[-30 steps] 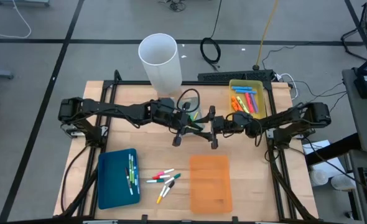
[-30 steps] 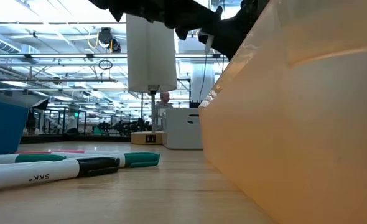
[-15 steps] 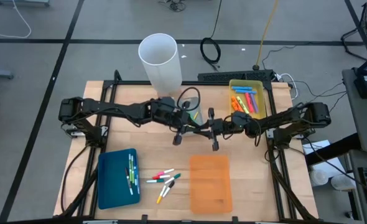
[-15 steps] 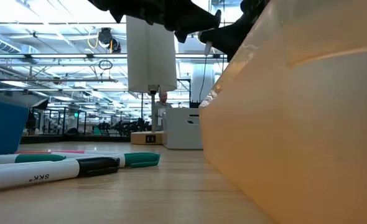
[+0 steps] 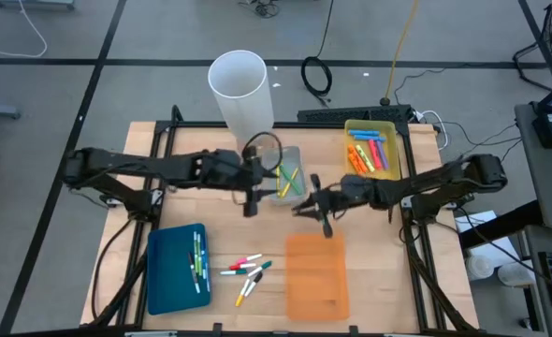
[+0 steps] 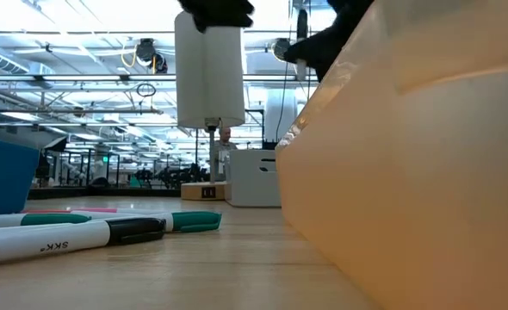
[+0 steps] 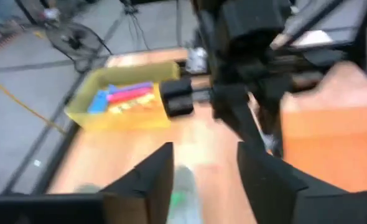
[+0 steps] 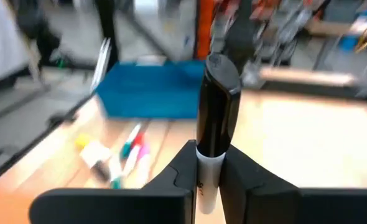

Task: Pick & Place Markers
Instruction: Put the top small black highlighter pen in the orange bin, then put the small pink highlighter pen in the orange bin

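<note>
Right gripper [image 8: 209, 177]: fingers clamped on a black-capped white marker [image 8: 216, 124], held upright between the pads, cap end clear above them
Carried marker's place: hanging just beyond the far edge of the orange tray [image 5: 316, 274], above bare tabletop [image 5: 220, 229]
Left gripper [image 7: 202, 177]: fingers apart, nothing between them; it sits beside the clear tray [image 5: 288, 183] holding a few markers
Other markers: a loose cluster [image 5: 246, 271] lies on the wood between the blue tray [image 5: 168, 271] and the orange one; neon ones fill the yellow bin [image 5: 371, 150]
Step in hand (judged): carrying the marker to a tray for release
Doing it well: bring the marker fully over the tray floor, lower until near the base, tilt it flat, then part the fingers so it neither bounces nor rolls over the rim
</note>
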